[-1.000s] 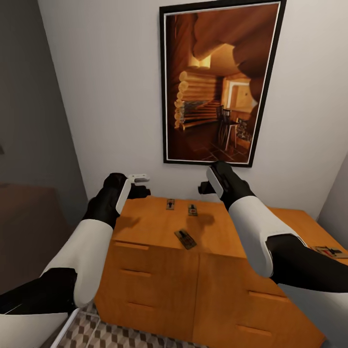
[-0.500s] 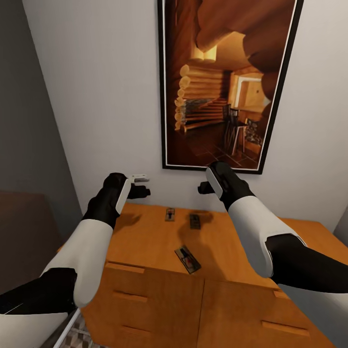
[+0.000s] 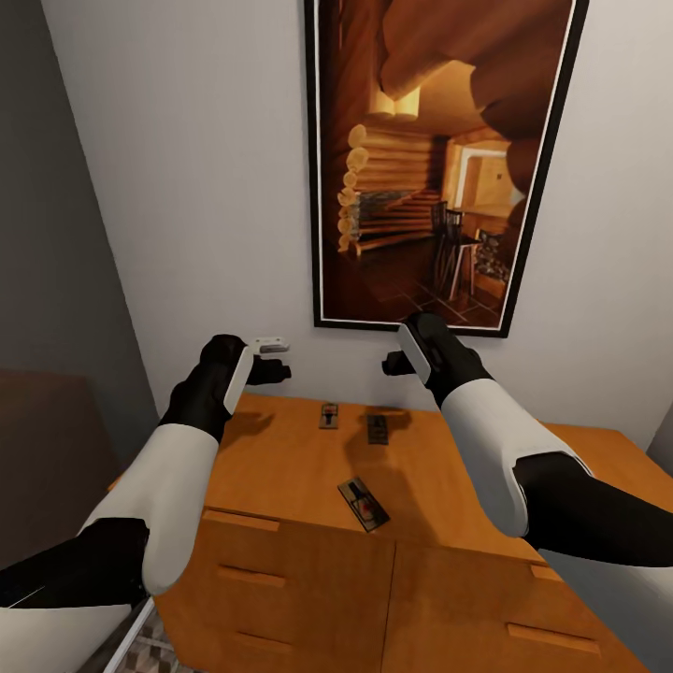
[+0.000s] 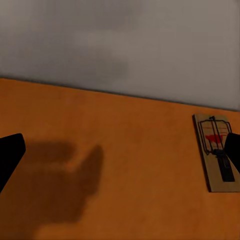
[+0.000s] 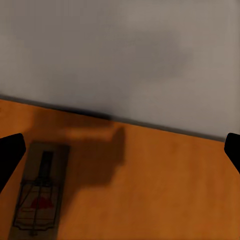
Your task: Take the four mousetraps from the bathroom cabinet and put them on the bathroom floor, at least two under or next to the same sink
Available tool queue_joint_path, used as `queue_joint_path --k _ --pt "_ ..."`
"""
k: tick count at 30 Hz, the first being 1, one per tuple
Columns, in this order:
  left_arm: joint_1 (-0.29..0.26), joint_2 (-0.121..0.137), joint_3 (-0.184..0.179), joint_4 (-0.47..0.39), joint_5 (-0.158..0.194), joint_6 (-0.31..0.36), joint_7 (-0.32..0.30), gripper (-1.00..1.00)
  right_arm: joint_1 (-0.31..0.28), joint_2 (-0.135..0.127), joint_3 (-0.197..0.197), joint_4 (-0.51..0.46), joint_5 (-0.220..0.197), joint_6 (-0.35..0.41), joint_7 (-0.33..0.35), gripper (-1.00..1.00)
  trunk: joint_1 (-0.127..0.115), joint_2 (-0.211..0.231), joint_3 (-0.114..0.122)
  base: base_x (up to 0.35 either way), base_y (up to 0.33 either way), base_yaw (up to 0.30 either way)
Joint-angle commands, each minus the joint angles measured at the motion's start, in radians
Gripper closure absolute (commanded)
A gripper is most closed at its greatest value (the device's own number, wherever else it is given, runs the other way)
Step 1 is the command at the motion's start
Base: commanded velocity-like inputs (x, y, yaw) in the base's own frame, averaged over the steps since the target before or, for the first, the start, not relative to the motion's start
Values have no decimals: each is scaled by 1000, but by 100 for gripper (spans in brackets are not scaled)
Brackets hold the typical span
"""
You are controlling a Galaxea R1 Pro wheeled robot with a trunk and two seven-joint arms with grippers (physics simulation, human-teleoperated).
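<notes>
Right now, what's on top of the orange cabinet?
Three mousetraps lie flat on the cabinet top: two near the wall, one near the front edge. The right arm covers part of the top, so anything there is hidden.

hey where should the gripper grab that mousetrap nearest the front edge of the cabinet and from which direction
Probably from straight above, closing across the short width of the mousetrap. It lies flat and a bit askew on the cabinet top, so only its thin long edges offer a grip. Turn the gripper to match its slant. Avoiding the wire parts near its middle seems wise.
</notes>
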Motion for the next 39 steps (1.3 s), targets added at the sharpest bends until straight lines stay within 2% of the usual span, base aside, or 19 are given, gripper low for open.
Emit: queue_joint_path --k 1,5,9,18,22,27,39 --pt "-1 -1 3 -1 1 4 3 -100 -1 0 2 -1 -9 3 -9 -100 0 -1 -1 0 0 0" --pt "-1 -1 3 -1 2 4 2 -100 -1 0 1 -1 -23 3 -9 -100 0 -1 -1 0 0 0" --pt "0 -2 3 -1 3 4 2 -100 -1 0 2 0 -58 3 -9 -100 0 -1 -1 0 0 0" --pt "0 -3 3 -1 4 4 2 -100 -1 0 2 2 -77 3 -9 -100 0 -1 -1 0 0 0" --pt "5 -3 0 1 2 25 2 -100 1 0 8 25 -99 -9 -9 -100 0 -1 -1 0 0 0" --pt "5 -3 0 1 1 22 1 -100 1 0 7 53 -82 3 -9 -100 0 -1 -1 0 0 0" --pt "4 -3 0 -5 0 27 0 -100 1 0 6 11 -61 3 -10 -100 0 -1 -1 0 0 0"
